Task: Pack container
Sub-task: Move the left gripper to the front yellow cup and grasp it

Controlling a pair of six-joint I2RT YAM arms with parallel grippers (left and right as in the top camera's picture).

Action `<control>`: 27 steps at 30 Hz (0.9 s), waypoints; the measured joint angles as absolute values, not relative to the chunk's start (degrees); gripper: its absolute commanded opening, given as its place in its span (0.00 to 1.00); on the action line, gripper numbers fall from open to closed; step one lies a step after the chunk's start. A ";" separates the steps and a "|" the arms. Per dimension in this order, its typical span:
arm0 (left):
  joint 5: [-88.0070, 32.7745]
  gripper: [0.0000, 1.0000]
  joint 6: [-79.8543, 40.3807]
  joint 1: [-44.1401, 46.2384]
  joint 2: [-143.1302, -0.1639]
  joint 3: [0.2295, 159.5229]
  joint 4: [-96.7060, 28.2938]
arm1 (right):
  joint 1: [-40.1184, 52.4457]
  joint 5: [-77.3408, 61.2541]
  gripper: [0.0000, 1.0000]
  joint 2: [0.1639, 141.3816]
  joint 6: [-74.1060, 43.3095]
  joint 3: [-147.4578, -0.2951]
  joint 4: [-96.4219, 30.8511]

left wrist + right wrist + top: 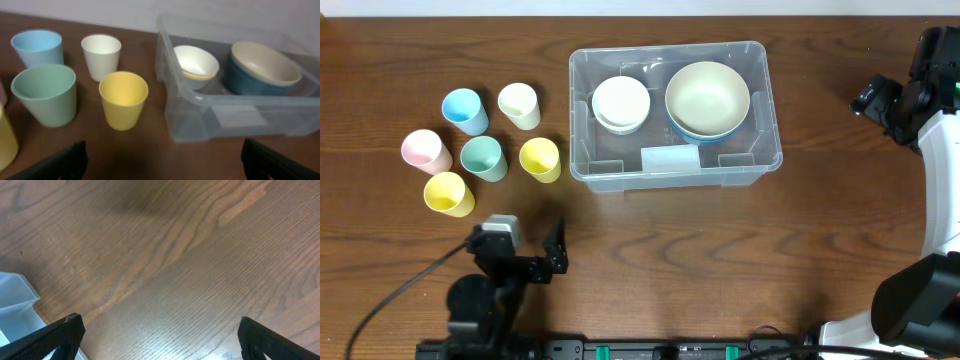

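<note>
On the left of the table, 6 cups stood upright in a bunch, all outside the box. The left gripper hung near them. Its 2 fingers were spread wide with nothing between them. A yellow cup stood right in front of it.

The container sat near the back of the table, just right of the cups. Inside were a small white bowl and a big cream bowl sitting in a blue bowl.

The right gripper was off to the right over bare wood, wide open and empty too.

So the bowls looked packed and the cups were not yet. I think the next move called for the left gripper to pinch a cup's wall, lift it and set it in the free room at the front of the container.
</note>
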State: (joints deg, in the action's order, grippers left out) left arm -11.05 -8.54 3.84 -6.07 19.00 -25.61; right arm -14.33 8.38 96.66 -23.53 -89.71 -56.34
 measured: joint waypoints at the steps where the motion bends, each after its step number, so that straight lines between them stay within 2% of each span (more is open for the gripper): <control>1: -11.27 0.98 -9.23 3.84 -8.27 22.48 -27.53 | -14.33 8.34 0.99 96.66 -23.53 -89.71 -56.29; 15: -11.94 0.98 -8.62 3.84 -55.81 71.79 -61.41 | -14.35 8.16 0.99 96.68 -23.53 -89.62 -56.34; 18: -12.08 0.98 -7.64 3.84 -62.04 76.38 -64.14 | -14.35 8.16 0.99 96.68 -23.55 -89.62 -56.34; 27: -12.08 0.98 -6.79 3.84 -72.34 76.93 -67.53 | -14.35 8.16 0.99 96.68 -23.53 -89.62 -56.34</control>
